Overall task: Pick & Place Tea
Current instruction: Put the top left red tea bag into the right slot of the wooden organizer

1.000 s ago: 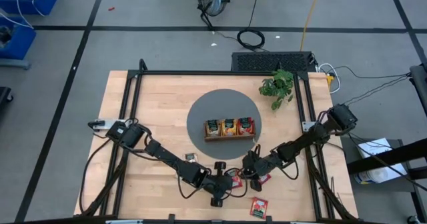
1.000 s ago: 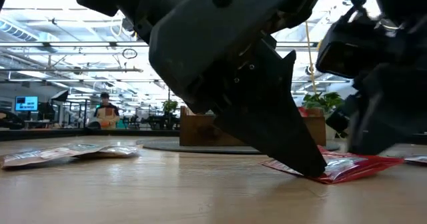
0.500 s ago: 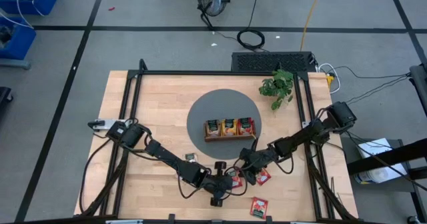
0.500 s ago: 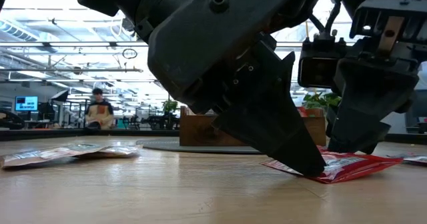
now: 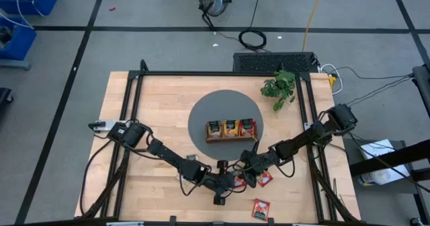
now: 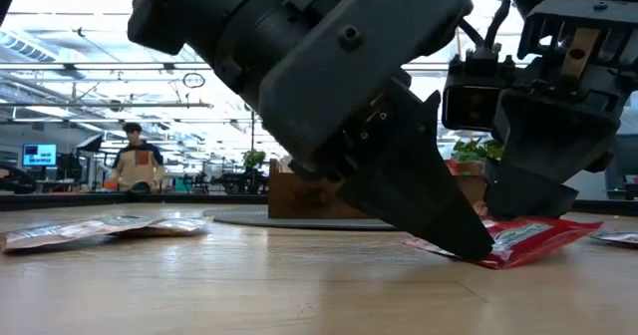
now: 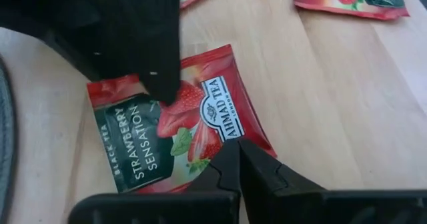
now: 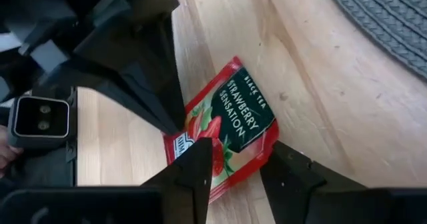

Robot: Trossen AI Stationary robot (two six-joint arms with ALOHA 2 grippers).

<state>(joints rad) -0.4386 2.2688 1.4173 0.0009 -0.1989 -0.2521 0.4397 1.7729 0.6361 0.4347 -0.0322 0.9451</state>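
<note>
**Two claws on one red sachet**

Near the front edge of the worktop point(image 5: 134, 105), at about 6 o'clock from the round grey mat point(image 5: 201, 118), a red strawberry tea sachet point(image 7: 177, 127) lies flat. The left claw point(image 7: 237, 161) has its fingers pressed together, their tips on one edge of the sachet — pinning it rather than gripping it, as far as I can judge. The right claw point(image 8: 233, 161) comes from 3 o'clock with fingers parted, straddling the opposite edge, not yet closed.

Another red sachet point(image 5: 261, 208) lies at 5 o'clock; a pale one point(image 5: 192, 159) at 8 o'clock.

On the mat, the wooden tray point(image 5: 230, 136) already holds sachets.

The pick is in hand: next the right claw must close on the edge, then lift — the left easing off.
</note>
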